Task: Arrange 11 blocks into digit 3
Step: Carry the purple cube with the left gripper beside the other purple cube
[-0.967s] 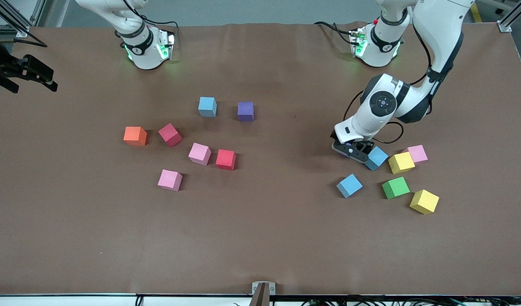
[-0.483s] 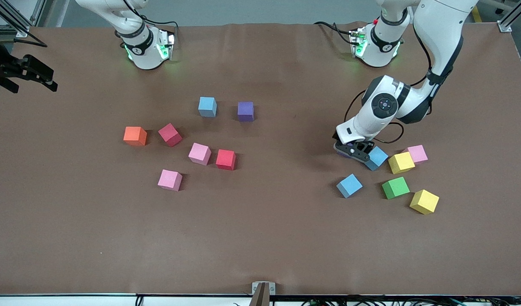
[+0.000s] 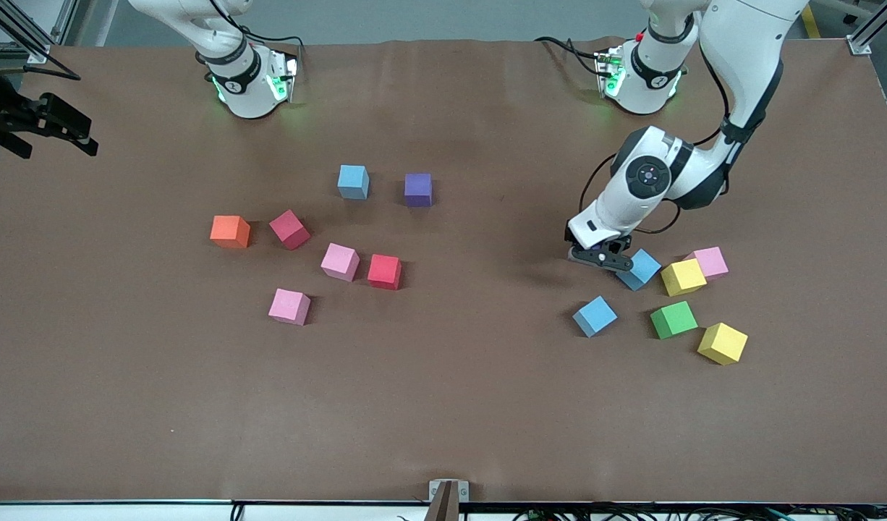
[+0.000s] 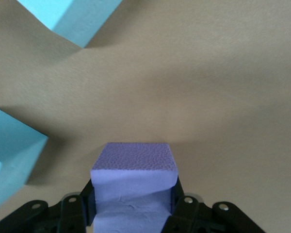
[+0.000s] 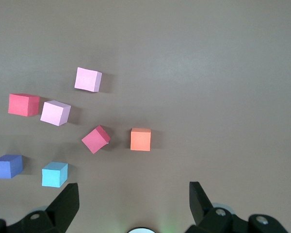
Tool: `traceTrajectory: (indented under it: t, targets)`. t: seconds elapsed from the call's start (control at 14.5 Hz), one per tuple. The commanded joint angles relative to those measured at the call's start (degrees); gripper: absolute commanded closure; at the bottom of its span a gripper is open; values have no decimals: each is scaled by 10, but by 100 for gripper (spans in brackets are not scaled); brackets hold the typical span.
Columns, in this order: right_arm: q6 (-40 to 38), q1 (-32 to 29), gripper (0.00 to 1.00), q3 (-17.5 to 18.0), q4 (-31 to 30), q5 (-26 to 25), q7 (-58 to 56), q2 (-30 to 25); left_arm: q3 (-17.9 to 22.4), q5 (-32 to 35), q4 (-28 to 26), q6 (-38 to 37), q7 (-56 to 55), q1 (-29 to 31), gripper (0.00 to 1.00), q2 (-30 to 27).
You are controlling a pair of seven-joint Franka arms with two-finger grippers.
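While the right hand waits with its fingers spread wide above the surface at the right arm's end, nothing yet resembles a 3: the cubes lie loose in two clusters. In the front view, from left to right, the first cluster holds the orange cube and the crimson cube, then a pink cube, a second pink cube, a light blue cube, the red cube and a purple cube.

Toward the left arm's end sits the left hand, down at the surface and pinching the second purple cube squarely by two facing sides, probably so it lifts without twisting. That cube sits right between the fingers, nearly hidden under them from the front. Another blue cube lies just beside this hand, one more blue nearer the camera, then green, yellow, pink and yellow.
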Motion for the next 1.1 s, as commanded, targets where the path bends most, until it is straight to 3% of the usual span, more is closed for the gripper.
traceTrajectory:
  t: [0.0,0.48,0.9,1.04]
  targets:
    - [-9,-4,0,3,11,-1,-1,-6,-3,11,16,-23,-91,-34,59,-6]
    - [-1,-8,0,2,23,-2,-5,9,-2,4,102,-65,-330,-169,59,36]
    - [27,-13,0,1,24,-4,-7,48,2,10,159,-65,-407,-258,59,97]
    - [34,-12,0,0,26,-5,-6,93,3,10,170,-64,-417,-278,59,110]
